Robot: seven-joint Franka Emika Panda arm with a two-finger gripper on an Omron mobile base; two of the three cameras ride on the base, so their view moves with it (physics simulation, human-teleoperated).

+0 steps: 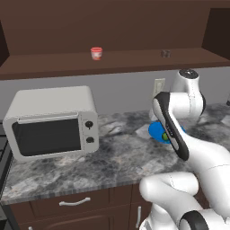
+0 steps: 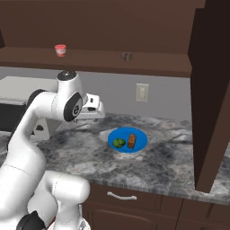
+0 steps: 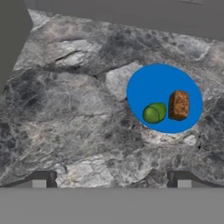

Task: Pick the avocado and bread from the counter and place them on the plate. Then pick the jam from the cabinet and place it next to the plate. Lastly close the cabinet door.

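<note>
The jam (image 2: 60, 50) is seen on the cabinet (image 2: 103, 60) shelf, up and left of the gripper (image 3: 111, 178), whose jaws are spread wide and empty.

Arm rises from base, elbow folded high, forearm reaching forward. Wrist bent so the hand faces down. Gripper (image 3: 111, 179) hangs in the air with jaws spread wide (both dark fingertips (image 3: 43, 178) far apart at the bottom of the hand view). Nothing between the fingers, nothing touched.
</note>
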